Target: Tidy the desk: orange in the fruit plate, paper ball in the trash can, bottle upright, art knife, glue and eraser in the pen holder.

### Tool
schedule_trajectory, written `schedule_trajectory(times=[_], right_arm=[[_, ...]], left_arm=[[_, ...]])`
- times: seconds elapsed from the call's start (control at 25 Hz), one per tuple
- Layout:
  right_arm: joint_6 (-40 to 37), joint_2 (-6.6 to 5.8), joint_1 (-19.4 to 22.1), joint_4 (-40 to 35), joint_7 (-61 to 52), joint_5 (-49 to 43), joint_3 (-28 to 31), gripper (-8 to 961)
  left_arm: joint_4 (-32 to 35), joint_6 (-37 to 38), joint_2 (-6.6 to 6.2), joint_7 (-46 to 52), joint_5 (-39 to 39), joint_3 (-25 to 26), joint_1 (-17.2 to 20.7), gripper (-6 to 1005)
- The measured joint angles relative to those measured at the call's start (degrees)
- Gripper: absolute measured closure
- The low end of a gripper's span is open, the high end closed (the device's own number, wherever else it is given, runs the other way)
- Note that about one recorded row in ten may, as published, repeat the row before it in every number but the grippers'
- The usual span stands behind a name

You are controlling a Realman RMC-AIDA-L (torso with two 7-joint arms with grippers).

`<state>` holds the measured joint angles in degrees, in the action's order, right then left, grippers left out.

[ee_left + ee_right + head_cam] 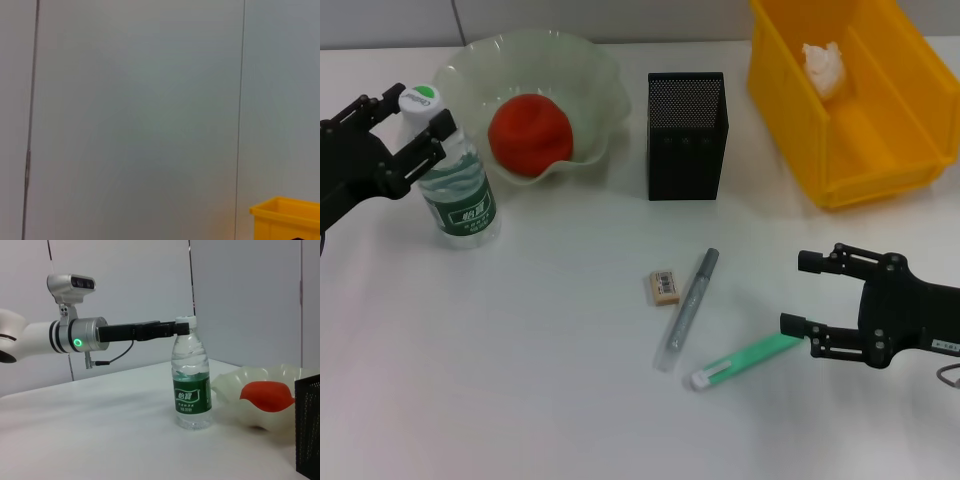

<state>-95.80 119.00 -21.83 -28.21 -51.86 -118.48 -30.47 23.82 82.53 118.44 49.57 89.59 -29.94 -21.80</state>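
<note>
Left pincer (412, 128) reaches in level from the side, fingers spread around the cap of the upright clear bottle (458, 190), beside the scalloped fruit plate (600, 80). Right pincer (802, 294) low over tabletop (520, 380), wide open, lower finger above the end of the mint-green glue (745, 360).

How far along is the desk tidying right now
Done: orange in the fruit plate, paper ball in the trash can, bottle upright between the open left gripper. In hand: nothing. Left: glue by the open right gripper, art knife, eraser.
</note>
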Motion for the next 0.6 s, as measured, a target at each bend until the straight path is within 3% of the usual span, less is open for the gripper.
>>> schedule_trajectory(times=[0.32, 0.6], right_arm=[[-0.1, 0.0, 0.0, 0.0, 0.0, 0.0, 0.0, 171], [-0.2, 0.0, 0.0, 0.0, -0.4, 0.0, 0.1, 171]], left_arm=[[0.0, 0.9, 0.04, 0.0, 0.3, 0.0, 0.0, 194], [0.5, 4.0, -0.19, 4.9, -0.5, 0.5, -0.9, 194]])
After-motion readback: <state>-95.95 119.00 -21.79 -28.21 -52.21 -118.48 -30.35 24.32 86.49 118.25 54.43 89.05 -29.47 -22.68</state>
